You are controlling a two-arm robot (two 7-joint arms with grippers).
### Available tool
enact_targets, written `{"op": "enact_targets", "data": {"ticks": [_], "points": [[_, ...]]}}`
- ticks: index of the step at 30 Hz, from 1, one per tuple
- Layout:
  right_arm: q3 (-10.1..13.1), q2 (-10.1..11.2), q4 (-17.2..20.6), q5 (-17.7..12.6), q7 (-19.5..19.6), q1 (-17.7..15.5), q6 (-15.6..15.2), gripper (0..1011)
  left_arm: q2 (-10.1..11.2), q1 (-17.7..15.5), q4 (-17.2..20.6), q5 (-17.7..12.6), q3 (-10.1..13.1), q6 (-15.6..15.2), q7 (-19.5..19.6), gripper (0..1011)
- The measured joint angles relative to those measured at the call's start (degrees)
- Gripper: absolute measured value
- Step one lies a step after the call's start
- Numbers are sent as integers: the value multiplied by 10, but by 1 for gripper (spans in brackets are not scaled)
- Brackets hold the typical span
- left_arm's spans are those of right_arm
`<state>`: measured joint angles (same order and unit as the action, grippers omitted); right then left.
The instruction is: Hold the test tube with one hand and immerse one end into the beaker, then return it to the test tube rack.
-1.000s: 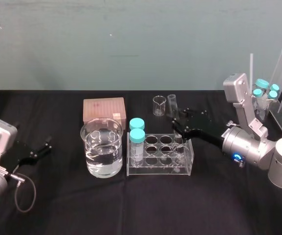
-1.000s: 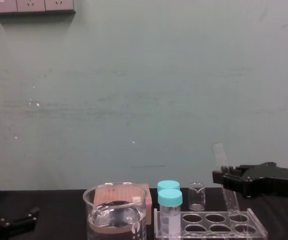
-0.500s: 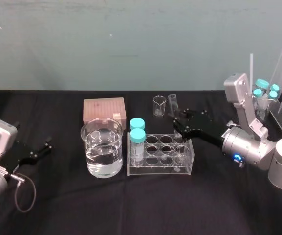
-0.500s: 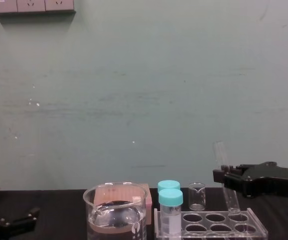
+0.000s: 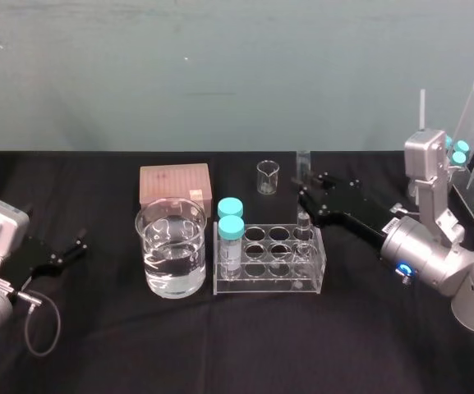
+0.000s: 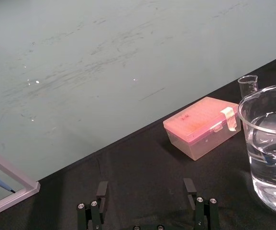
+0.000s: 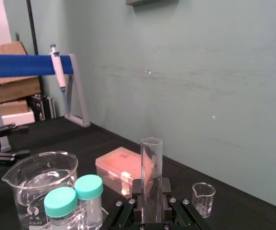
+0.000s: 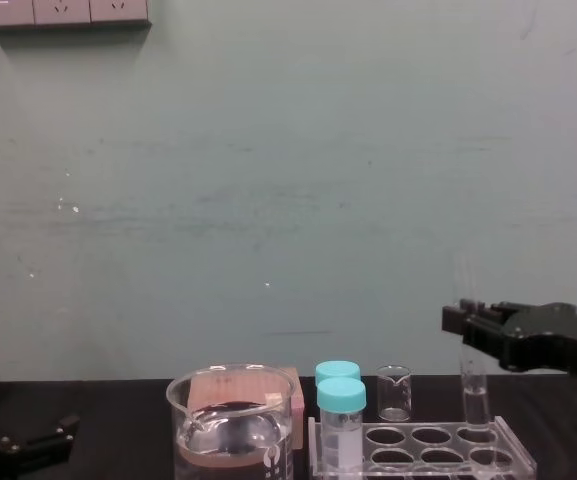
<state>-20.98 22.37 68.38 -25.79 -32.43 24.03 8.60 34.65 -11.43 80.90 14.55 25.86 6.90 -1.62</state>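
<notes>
Fingers (image 7: 166,188) on the right gripper (image 5: 304,202), what are they doing?

From my console they are pinching the tube (image 5: 303,168) partway up, one finger on each side. The tube stands upright over the right end of the rack (image 5: 257,287), open mouth on top.

Is its lower end in a hole?

In the chest view it reaches down to the rack's top plate at the rightmost hole of the back row. I cannot tell how deep it goes. The silver forearm (image 5: 360,220) runs off to the right of the rack.

And the beaker (image 5: 150,238)?

Just left of the rack, roughly half full of clear liquid. Two teal-capped vials (image 5: 230,220) sit in the rack's left-end holes. Behind the rack I see a small beaker (image 5: 267,177), and behind it to the left a pink box (image 5: 174,182).

Left gripper (image 5: 74,249)?

Far left of the rack, low over the black table (image 5: 220,345), with its fingers spread and nothing between them.
</notes>
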Motion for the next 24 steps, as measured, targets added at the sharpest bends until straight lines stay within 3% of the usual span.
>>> {"op": "enact_targets", "data": {"ticks": [24], "points": [[52,4,81,-48,-11,-3,36,225,0,0,0,0,0,0,0,1000]]}}
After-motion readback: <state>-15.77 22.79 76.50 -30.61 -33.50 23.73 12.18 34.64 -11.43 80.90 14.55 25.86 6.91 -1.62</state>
